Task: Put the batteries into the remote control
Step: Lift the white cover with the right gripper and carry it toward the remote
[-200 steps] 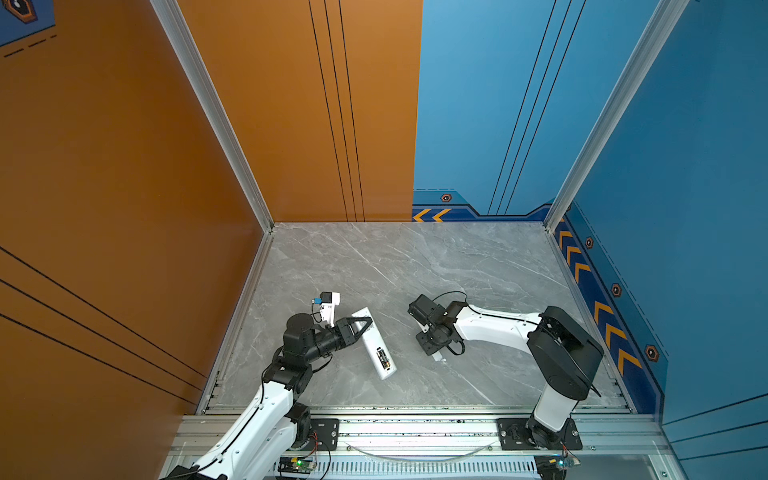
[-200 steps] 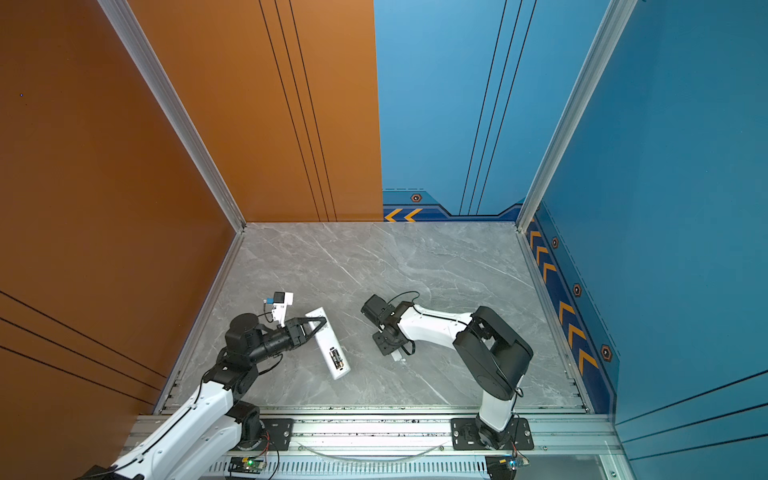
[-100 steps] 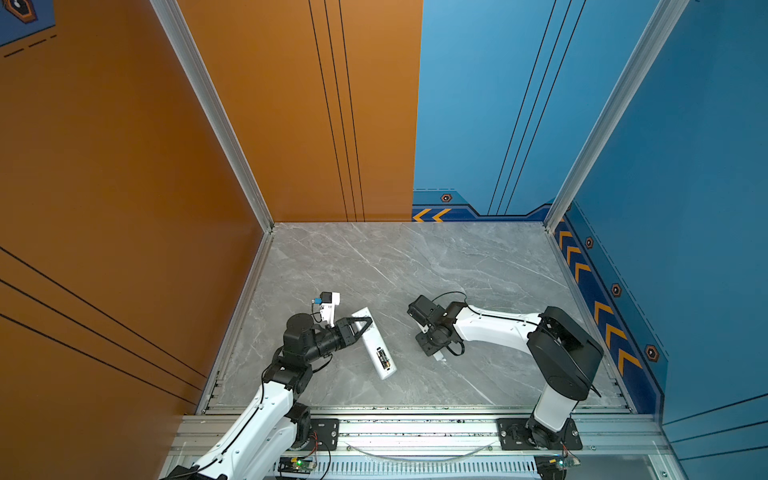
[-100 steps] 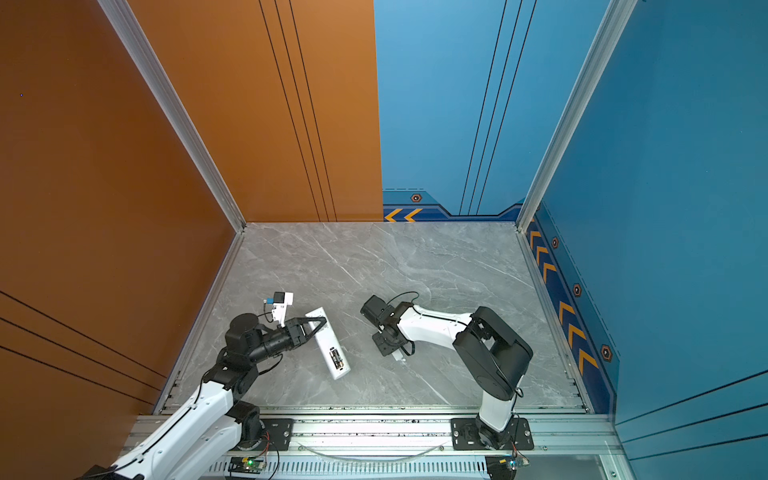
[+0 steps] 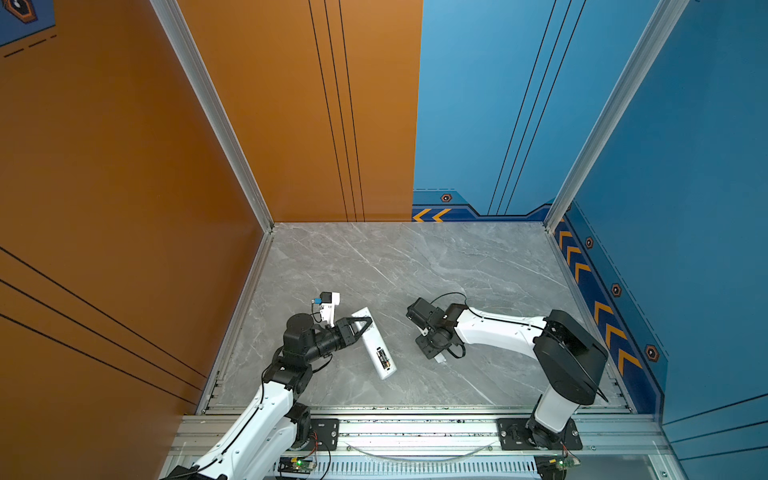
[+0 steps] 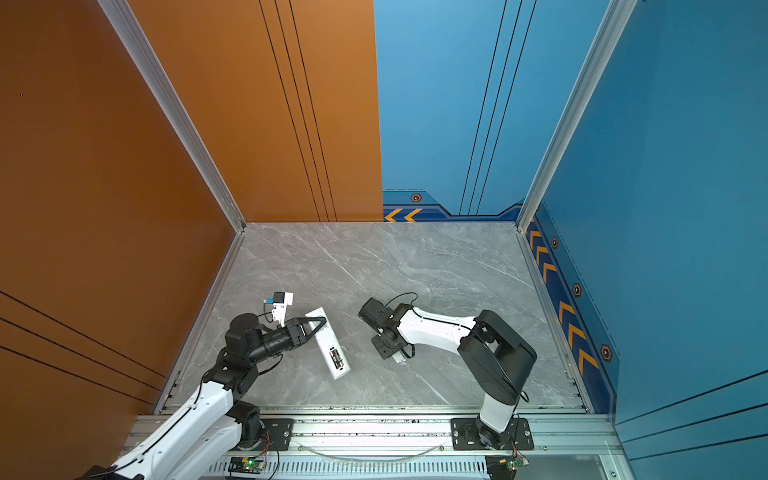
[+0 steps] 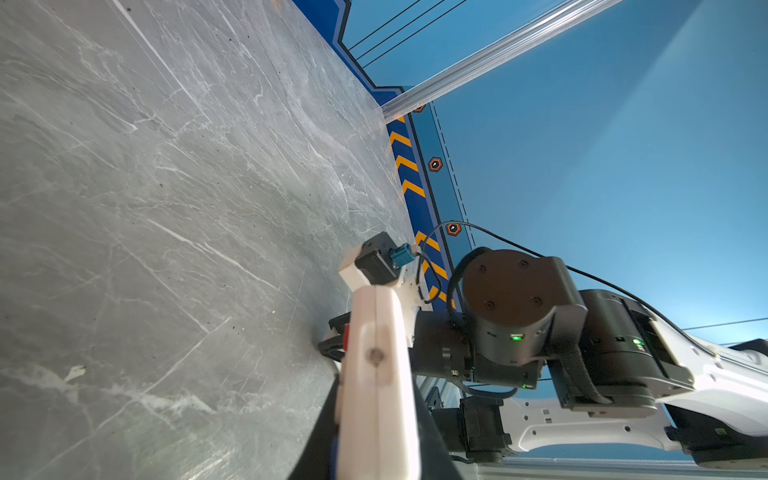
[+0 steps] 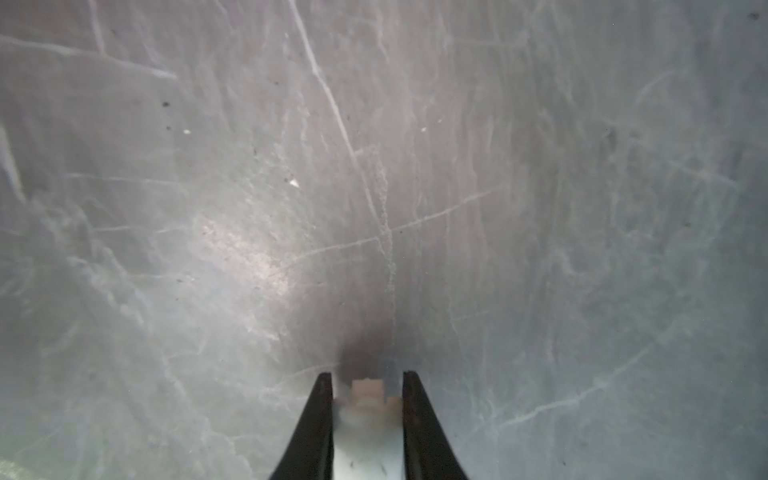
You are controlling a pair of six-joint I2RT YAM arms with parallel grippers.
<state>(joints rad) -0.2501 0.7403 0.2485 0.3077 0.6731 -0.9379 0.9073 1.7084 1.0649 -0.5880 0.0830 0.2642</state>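
Note:
The white remote control (image 5: 372,338) (image 6: 327,341) is held slanted above the table, back up. Its open compartment shows the batteries (image 5: 383,356) (image 6: 336,357), dark with gold ends, seated inside. My left gripper (image 5: 367,322) (image 6: 321,321) is shut on the remote's far end. In the left wrist view the remote (image 7: 374,374) stands between the dark jaws of the left gripper (image 7: 376,419). My right gripper (image 5: 439,356) (image 6: 396,356) points straight down at the table. In the right wrist view the right gripper (image 8: 368,376) is shut on a small white battery cover (image 8: 368,419).
Grey marble tabletop (image 5: 415,270) with orange wall on the left and blue walls at the back and right. The right arm (image 7: 519,311) fills part of the left wrist view. An aluminium rail (image 5: 395,428) runs along the front edge.

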